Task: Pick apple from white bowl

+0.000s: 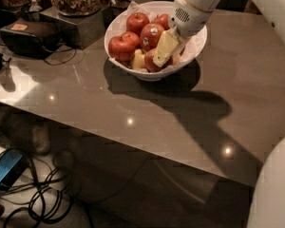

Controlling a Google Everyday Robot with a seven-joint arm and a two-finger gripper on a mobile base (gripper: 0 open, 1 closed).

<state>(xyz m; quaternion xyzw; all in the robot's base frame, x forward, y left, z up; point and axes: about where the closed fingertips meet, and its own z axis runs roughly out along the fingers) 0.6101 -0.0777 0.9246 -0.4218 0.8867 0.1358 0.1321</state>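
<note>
My gripper is down inside the white bowl in the upper middle of the frame, with my arm reaching in from the upper right. Its pale yellow tip lies against the apple, the red one at the front of the heap, low in the bowl near the front rim. Most of that apple is hidden behind my gripper, so I cannot tell whether I have hold of it or am only resting beside it.

The apple sits in the bowl with the rest. The red apple with a white sticker is just behind it, a pale yellow-green apple is just to its left, and more red ones fill the back and left. The bowl stands on the grey table, with white paper poking up at its far rim.

As I judge it, the reach is done and I am at the grasp. The apple is not yet lifted, so a sure hold and a straight lift clear of the rim are what remain.
</note>
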